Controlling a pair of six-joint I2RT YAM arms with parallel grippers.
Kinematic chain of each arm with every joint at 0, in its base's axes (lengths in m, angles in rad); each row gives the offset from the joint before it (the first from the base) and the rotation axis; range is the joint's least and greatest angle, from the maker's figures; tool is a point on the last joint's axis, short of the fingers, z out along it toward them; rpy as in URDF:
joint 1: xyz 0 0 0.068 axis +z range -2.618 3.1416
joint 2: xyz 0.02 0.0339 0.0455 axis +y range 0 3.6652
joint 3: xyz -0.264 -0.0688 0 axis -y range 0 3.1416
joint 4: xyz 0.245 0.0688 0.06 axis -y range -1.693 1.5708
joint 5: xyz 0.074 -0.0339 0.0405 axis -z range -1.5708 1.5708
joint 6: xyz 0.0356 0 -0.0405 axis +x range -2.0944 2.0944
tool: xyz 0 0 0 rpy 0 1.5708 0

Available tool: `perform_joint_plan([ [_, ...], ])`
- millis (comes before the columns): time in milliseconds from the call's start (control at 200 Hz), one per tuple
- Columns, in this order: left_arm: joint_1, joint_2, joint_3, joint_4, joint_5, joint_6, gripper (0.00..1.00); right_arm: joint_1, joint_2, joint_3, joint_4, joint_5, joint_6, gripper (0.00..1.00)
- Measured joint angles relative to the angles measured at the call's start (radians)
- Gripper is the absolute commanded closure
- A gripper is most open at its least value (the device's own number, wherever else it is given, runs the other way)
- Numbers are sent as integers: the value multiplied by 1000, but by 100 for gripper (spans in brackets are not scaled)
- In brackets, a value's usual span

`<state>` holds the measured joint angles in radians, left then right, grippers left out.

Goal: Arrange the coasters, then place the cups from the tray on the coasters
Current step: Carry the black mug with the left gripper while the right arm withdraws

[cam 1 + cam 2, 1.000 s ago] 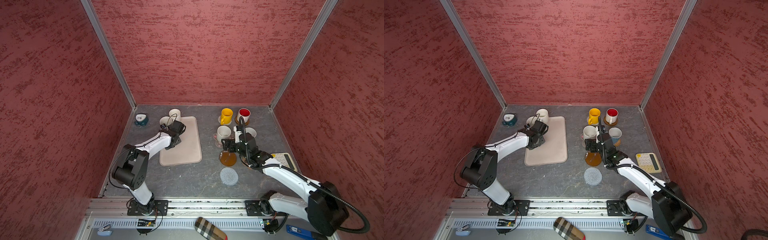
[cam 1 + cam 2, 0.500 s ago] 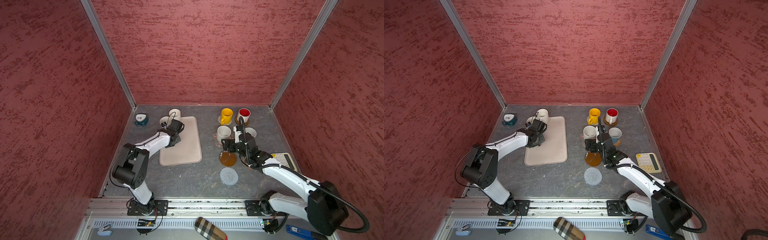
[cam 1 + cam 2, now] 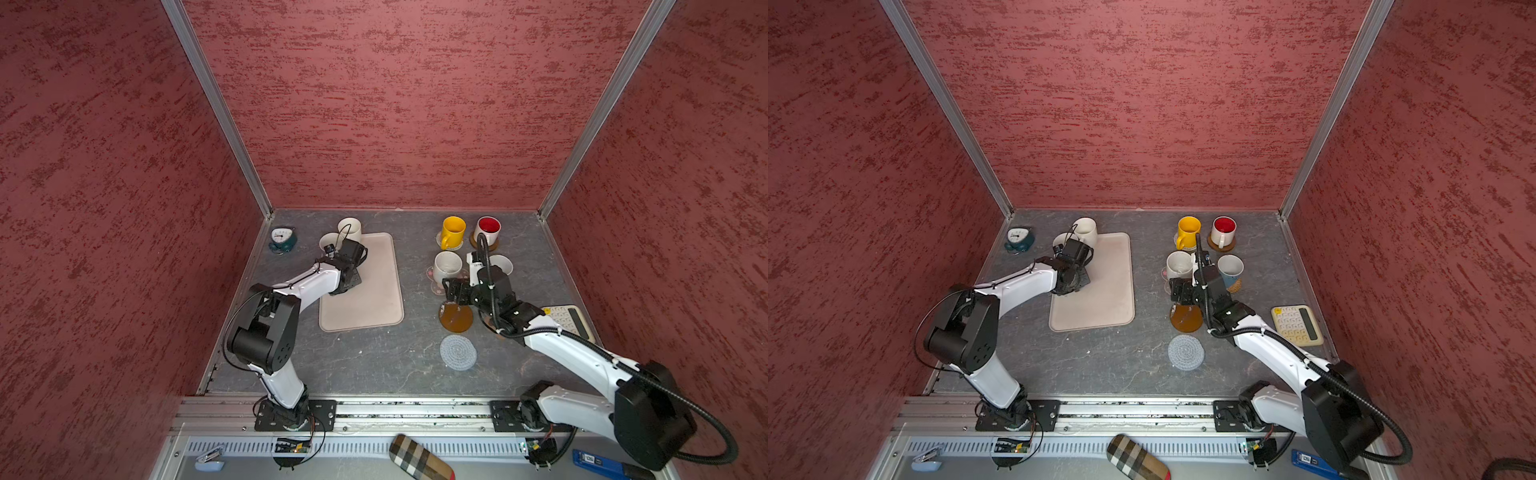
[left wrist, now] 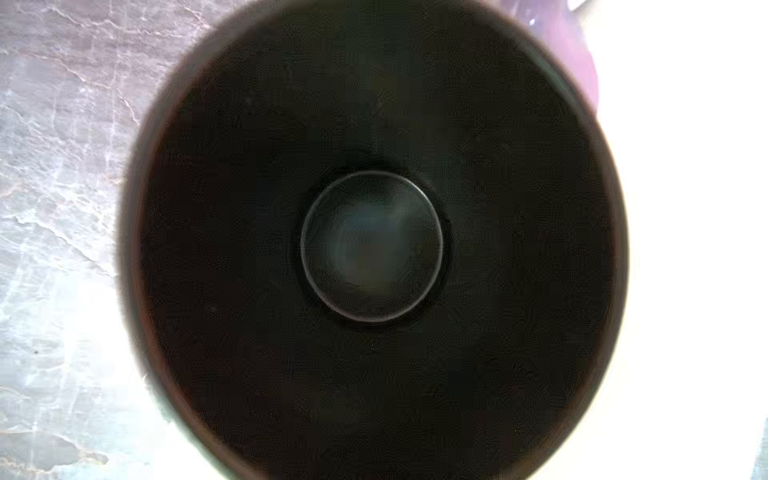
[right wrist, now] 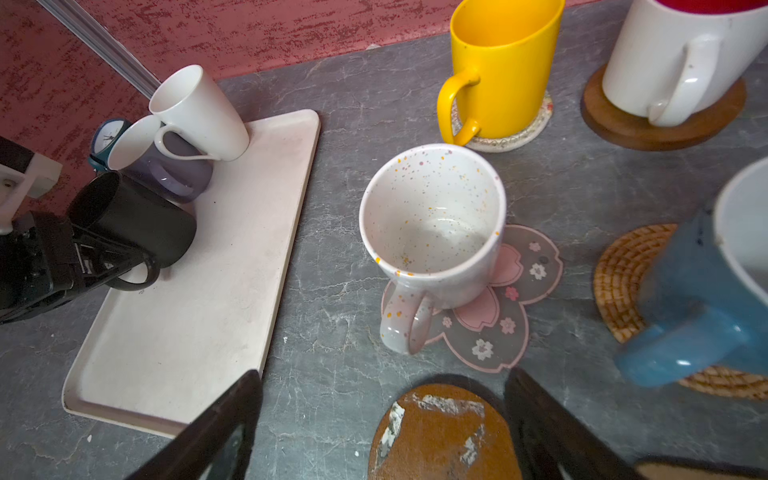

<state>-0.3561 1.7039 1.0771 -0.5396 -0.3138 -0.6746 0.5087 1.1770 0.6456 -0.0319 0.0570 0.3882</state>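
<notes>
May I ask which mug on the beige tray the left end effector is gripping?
The glossy black mug: the left end effector is shut on its handle, while the lavender mug and tall white mug stand free.

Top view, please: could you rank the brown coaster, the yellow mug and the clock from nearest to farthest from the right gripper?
1. The brown coaster, just under the open right gripper.
2. The yellow mug, farther back near the rear wall.
3. The clock, in the far left rear corner.
</notes>
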Motion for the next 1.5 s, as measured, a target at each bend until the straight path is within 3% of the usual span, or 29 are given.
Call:
perform_joint_plan([
  [185,0,-6,0,-3,12,21,100,0,0,0,-2,-1,-3,1],
  [797,-152,-215,103,-130,169,203,100,-26,-105,80,-89,-30,12,1],
  [1152,-333,-204,233,-171,262,322,100,-192,-189,181,-230,-84,107,1],
  [1318,-417,-139,298,-162,289,383,100,-317,-220,214,-296,-109,137,1],
  [1498,-500,-13,385,-156,298,443,100,-505,-223,219,-312,-227,177,1],
])
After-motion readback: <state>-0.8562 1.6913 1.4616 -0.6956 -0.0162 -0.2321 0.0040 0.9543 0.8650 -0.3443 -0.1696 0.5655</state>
